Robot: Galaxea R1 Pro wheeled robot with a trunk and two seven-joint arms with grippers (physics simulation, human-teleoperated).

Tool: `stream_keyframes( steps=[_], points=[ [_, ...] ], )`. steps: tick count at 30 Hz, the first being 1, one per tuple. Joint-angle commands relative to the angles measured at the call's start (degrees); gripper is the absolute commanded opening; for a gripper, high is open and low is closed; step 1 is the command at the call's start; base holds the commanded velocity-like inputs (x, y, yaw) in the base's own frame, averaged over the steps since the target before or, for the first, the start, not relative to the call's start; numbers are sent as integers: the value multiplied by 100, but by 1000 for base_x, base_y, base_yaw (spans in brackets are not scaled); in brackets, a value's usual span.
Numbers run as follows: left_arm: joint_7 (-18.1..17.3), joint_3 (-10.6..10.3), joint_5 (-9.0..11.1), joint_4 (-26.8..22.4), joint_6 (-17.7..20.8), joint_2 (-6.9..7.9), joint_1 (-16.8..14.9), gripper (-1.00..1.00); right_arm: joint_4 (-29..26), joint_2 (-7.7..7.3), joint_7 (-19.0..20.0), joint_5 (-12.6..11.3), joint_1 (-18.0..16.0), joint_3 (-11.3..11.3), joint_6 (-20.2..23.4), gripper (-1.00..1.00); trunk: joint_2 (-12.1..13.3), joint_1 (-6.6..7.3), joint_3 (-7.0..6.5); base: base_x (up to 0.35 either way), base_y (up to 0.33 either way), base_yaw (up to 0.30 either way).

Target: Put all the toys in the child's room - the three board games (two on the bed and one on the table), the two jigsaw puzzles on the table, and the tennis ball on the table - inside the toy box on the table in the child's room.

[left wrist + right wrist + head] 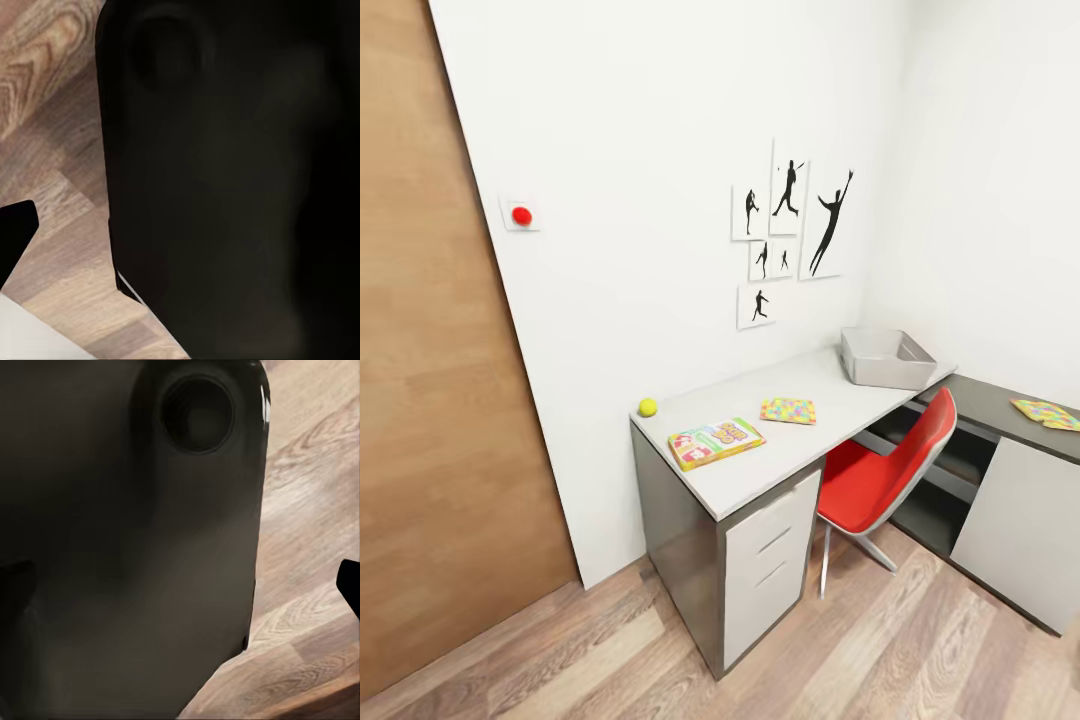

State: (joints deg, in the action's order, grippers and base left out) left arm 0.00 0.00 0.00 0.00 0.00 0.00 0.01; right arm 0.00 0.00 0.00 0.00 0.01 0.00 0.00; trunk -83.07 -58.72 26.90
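Ahead, tennis ball (pixel 648 407), board game (pixel 715 442), toy box (pixel 887 358) share the table (pixel 830 400).

Bright, even, soft-shadowed head view (edges bowed); wrist views dark and blurred.

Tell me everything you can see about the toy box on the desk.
The toy box is a light grey, open-topped rectangular bin with smooth walls that flare slightly outward toward the rim; it looks like plastic. It stands upright on the white desk top, at the far end near the room's corner, close to the wall. Its visible interior looks empty, though the near wall hides part of the bottom. Nothing touches it but the desk; the red chair stands just in front, below it.
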Motion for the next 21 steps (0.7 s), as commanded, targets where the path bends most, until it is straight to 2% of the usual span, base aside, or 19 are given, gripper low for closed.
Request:
stream_keyframes(
  steps=[1, 4, 7, 21],
  points=[
    [10, 25, 14, -33, 31, 33, 33, 100, -33, 18, -23, 13, -34, 12, -33, 100, -1, 0, 3, 0, 0, 0],
    [9, 17, 15, -80, 16, 122, 64, 100, -131, 24, -18, 12, -133, 9, -44, 100, -1, 0, 3, 0, 0, 0],
    [9, 17, 15, -80, 16, 122, 64, 100, -138, 24, -18, 12, -219, 9, -44, 100, -1, 0, 3, 0, 0, 0],
    [9, 17, 15, -80, 16, 122, 64, 100, -138, 24, -18, 12, -219, 9, -44, 100, -1, 0, 3, 0, 0, 0]
  ],
)
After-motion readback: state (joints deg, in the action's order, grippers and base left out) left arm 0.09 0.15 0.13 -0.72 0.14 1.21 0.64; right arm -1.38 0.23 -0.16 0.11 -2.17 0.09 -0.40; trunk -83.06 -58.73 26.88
